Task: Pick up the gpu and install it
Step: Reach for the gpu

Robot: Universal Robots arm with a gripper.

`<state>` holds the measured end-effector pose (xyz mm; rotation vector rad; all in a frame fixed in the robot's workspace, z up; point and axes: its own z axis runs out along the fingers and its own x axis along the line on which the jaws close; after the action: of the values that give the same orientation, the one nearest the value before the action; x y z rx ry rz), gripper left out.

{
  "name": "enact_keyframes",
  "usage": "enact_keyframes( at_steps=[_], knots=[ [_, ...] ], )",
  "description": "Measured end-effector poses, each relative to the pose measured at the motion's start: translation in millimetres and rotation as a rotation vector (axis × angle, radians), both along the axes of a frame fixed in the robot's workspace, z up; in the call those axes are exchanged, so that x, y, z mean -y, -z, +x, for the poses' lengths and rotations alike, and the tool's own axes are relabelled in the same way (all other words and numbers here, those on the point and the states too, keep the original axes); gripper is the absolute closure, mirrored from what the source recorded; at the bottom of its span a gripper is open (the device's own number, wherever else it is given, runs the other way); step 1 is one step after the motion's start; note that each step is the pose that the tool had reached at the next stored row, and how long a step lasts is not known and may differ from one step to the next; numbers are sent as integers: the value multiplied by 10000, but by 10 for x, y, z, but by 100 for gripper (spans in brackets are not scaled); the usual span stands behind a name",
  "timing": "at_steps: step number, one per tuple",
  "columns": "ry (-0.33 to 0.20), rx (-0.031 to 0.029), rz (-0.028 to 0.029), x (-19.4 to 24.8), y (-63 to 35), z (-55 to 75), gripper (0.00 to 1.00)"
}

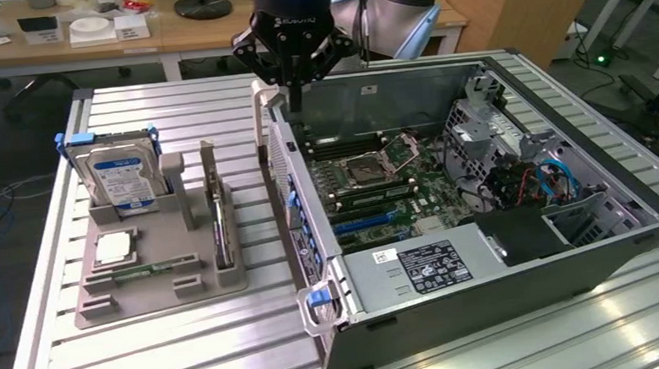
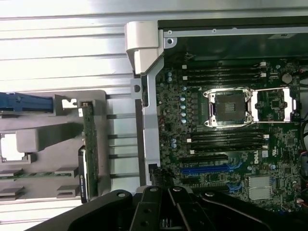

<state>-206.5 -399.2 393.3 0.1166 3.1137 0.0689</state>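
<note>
We see a slatted aluminium table in the exterior view. On it lies an open desktop computer case, filling the frame from the centre out to four o'clock, with its motherboard exposed.

At nine o'clock from the case sits a grey parts holder. The gpu stands on its edge in the holder's slot nearest the case, and nothing is touching it. A hard drive with a blue-and-white label stands upright at the holder's ten o'clock corner.

The black gripper hangs at twelve o'clock in the frame, above the case's far corner and well apart from the gpu. Its fingers look pressed together and they hold nothing.

In the wrist view we see the gpu's green edge in its slot, and long blue expansion slots lying bare on the motherboard.

We judge that the task has not really started: the card has not been lifted and no slot has been filled.
</note>
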Motion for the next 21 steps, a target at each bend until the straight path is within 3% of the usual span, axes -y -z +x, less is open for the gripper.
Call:
enact_keyframes(
  at_steps=[21],
  knots=[
    [0, 0, 0, 2, 0, -265, 89]
  ],
)
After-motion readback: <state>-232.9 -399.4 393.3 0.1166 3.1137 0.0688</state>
